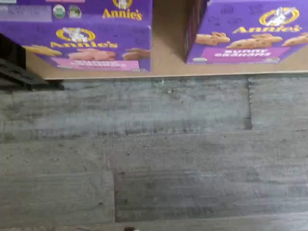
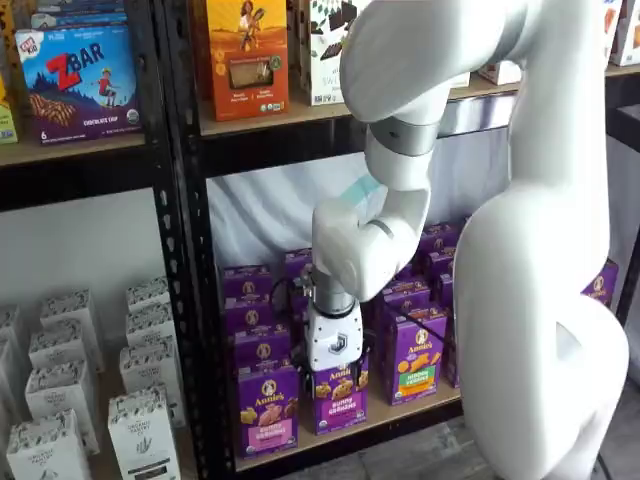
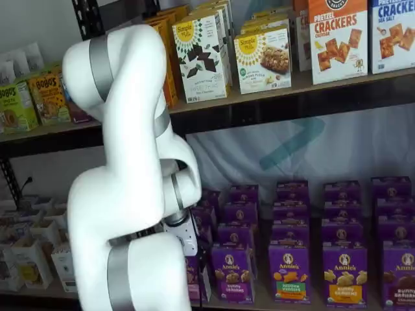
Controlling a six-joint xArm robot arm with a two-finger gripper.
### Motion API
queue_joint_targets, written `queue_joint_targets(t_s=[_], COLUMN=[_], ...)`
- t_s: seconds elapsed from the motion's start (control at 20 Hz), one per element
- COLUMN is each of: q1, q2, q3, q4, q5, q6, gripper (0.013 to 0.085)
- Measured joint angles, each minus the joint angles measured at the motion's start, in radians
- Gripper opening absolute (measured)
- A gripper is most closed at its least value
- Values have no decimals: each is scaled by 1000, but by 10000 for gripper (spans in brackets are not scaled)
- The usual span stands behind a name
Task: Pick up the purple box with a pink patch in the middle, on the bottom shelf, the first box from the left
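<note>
The purple box [image 2: 267,408] stands at the front of the bottom shelf [image 2: 400,415], at about eight o'clock from the gripper [image 2: 333,372]. The gripper hangs nearer the neighbouring box [image 2: 340,398], so it should shift toward the rack post [image 2: 197,330], then descend squarely. Its fingers are barely visible against the cartons; they appear spread and empty.

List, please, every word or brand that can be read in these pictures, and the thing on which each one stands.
"Annie's": purple box, pink band blurred.
"BUNNY GRAHAMS": neighbouring purple carton.
"ZBAR": blue box.
"Simple Mills": white carton.
"CRACKERS": orange box.
"BOBO'S": green packet.
Small print elsewhere: too small to read.
</note>
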Motion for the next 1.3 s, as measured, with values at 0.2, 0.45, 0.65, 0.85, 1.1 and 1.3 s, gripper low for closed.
queue_joint_targets(t_s=[0.2, 0.45, 0.65, 0.85, 1.1, 1.3], q1=[-1, -10, -15, -16, -7, 0], q2=[35, 88, 129, 164, 212, 249], q3=[-52, -128, -178, -220, -283, -340], q4=[14, 29, 22, 22, 51, 108], q5=[21, 58, 75, 66, 58, 73], q6=[-15, -39, -38, -39, -59, -106], gripper=[850, 850, 850, 850, 850, 850])
